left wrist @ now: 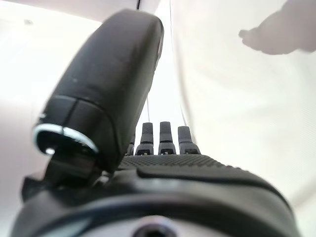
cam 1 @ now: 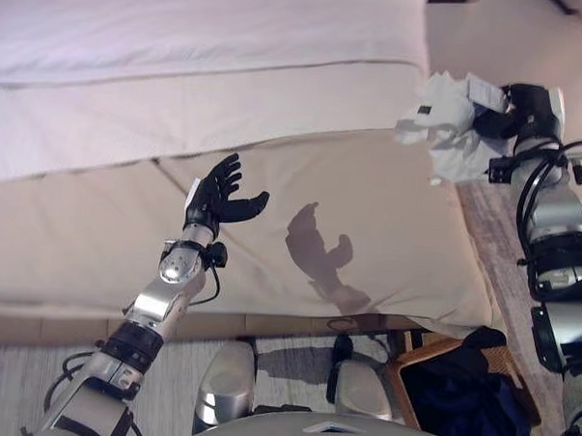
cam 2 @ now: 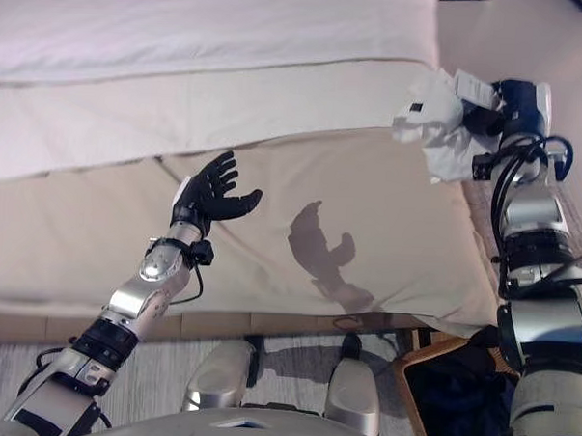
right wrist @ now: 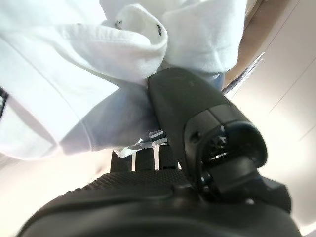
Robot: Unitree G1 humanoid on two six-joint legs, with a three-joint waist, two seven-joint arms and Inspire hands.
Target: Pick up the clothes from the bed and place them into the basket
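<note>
A white garment (cam 1: 448, 126) hangs bunched at the right edge of the bed (cam 1: 98, 219), pinched in my right hand (cam 1: 520, 101). In the right wrist view the thumb (right wrist: 182, 108) presses into the white cloth (right wrist: 74, 64). My left hand (cam 1: 218, 195) is raised over the middle of the bed, fingers spread and straight, holding nothing; it also shows in the left wrist view (left wrist: 168, 168). A wicker basket (cam 1: 422, 357) stands on the floor by the bed's front right corner, with dark blue clothes (cam 1: 462, 394) inside.
The bed has a beige cover in front and a white sheet (cam 1: 183, 30) at the back. A strip of pale rug (cam 1: 493, 227) runs along the bed's right side. A pale rug (cam 1: 14, 370) lies in front of the bed.
</note>
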